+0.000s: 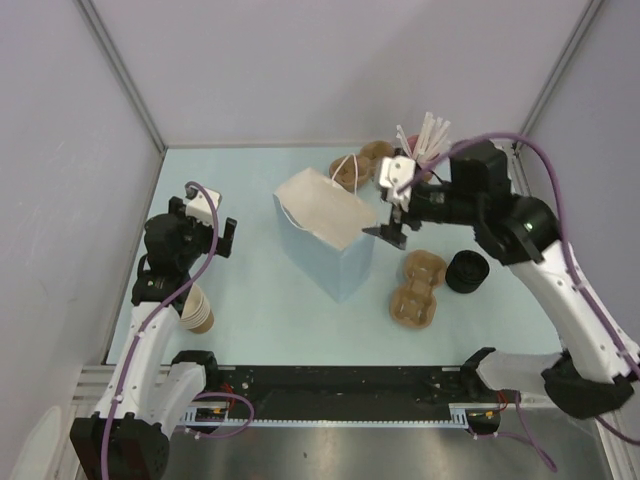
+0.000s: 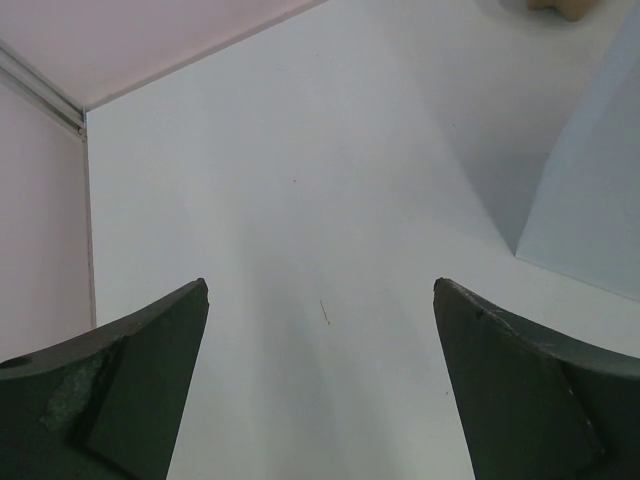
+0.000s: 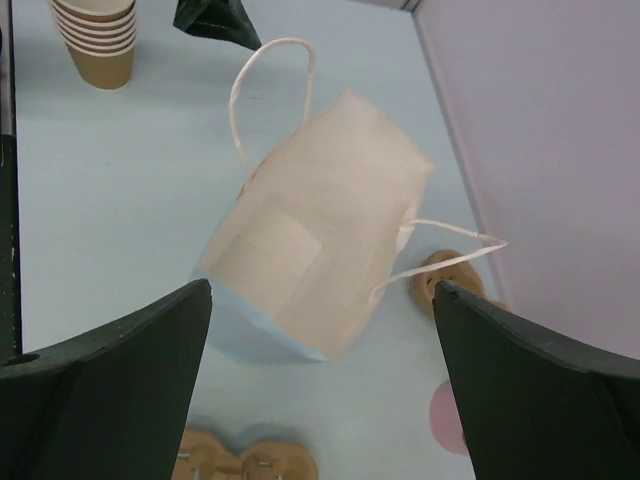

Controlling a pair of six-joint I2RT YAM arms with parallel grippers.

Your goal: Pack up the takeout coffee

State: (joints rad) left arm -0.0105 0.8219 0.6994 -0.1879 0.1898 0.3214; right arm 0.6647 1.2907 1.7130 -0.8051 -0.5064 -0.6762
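Note:
The takeout coffee does not show in any view. A light-blue paper bag (image 1: 325, 235) with a cream inside and white cord handles stands open mid-table. Seen from the right wrist, the bag (image 3: 320, 250) shows nothing but its folded bottom inside. My right gripper (image 1: 392, 212) hovers open just off the bag's right rim. In its own view the right gripper (image 3: 322, 290) has nothing between its fingers. My left gripper (image 1: 215, 225) is open over bare table left of the bag. The left gripper (image 2: 320, 285) is empty too.
A stack of lidless tan cups (image 1: 197, 310) stands at the near left. A brown pulp carrier (image 1: 418, 290) and a black ridged round stack (image 1: 467, 271) lie right of the bag. Another carrier (image 1: 365, 165) and a pink cup of white straws (image 1: 425, 140) are behind it.

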